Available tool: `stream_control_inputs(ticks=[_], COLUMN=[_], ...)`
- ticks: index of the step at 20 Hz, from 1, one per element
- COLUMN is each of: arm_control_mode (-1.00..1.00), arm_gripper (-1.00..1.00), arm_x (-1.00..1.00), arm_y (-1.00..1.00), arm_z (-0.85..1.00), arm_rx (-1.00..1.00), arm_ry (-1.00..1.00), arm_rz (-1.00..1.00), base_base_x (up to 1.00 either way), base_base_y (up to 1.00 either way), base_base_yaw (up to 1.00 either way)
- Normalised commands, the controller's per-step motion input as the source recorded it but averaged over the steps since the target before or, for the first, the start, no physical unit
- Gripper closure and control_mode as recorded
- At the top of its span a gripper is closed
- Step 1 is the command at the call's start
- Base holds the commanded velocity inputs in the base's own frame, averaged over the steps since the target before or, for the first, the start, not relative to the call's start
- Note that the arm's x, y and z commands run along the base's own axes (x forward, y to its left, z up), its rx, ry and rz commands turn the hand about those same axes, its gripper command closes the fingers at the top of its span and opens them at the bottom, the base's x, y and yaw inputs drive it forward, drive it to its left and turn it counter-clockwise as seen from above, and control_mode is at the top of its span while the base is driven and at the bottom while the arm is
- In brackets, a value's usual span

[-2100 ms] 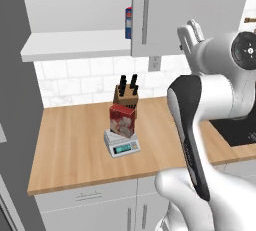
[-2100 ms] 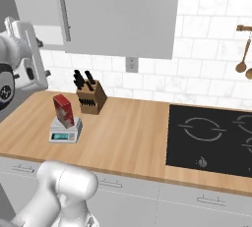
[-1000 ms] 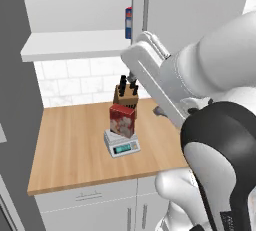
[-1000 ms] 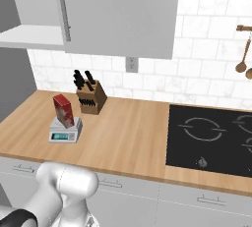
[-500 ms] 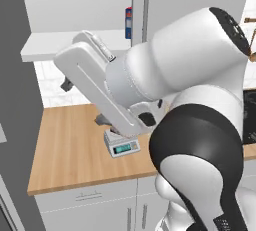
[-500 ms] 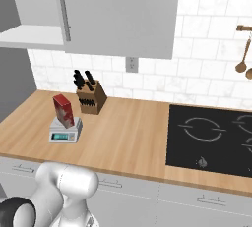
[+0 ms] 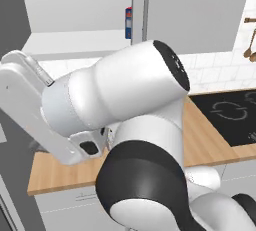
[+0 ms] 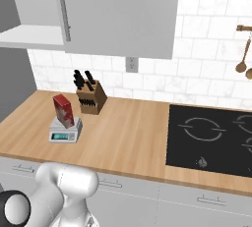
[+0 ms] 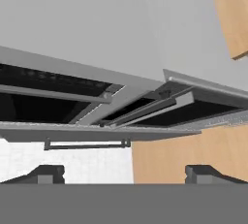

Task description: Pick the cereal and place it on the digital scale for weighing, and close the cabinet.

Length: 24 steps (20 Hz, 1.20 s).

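The red cereal box (image 8: 63, 110) stands upright on the small light-grey digital scale (image 8: 65, 134) on the wooden counter, at the left of the right base view. Above it the grey wall cabinet (image 8: 118, 12) has its left bay open, showing a white shelf (image 8: 29, 37); the bar handle (image 8: 64, 10) marks the door edge. In the left base view my white arm (image 7: 120, 105) covers the counter, and the cabinet (image 7: 195, 10) shows above it. My gripper (image 9: 125, 174) is open, fingertips (image 9: 46, 173) wide apart, nothing between them, facing grey panels and a wooden surface (image 9: 169, 155).
A knife block (image 8: 91, 98) stands just behind and right of the scale. A black hob (image 8: 216, 137) fills the counter's right end, with wooden spoons (image 8: 243, 49) on the wall. A blue box (image 7: 128, 22) sits in the open cabinet. White drawers (image 8: 147, 191) run below.
My arm has swung left and down across the left base view and now hides the cereal and scale there. The cereal stays on the scale.
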Motion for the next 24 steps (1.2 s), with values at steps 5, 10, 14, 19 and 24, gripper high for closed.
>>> stream_control_inputs(ticks=[5,10,14,19,24], arm_control_mode=[-1.00,-1.00,-1.00,-1.00,-1.00], arm_gripper=[-1.00,-1.00,-1.00,-1.00,-1.00], arm_x=[-0.04,0.00,0.00,0.07,0.33], arm_y=[0.46,0.54,0.69,0.47,0.13], arm_z=[-0.20,-0.22,-0.16,-0.08,0.00], arm_rx=[0.13,0.13,0.16,0.16,0.08], arm_ry=[0.00,0.00,0.00,0.00,0.00], arm_rz=[0.03,0.00,0.00,-0.02,-0.09], base_base_x=[0.00,0.00,0.00,0.00,0.00], base_base_y=[0.00,0.00,0.00,0.00,0.00], base_base_yaw=[0.00,0.00,0.00,0.00,0.00])
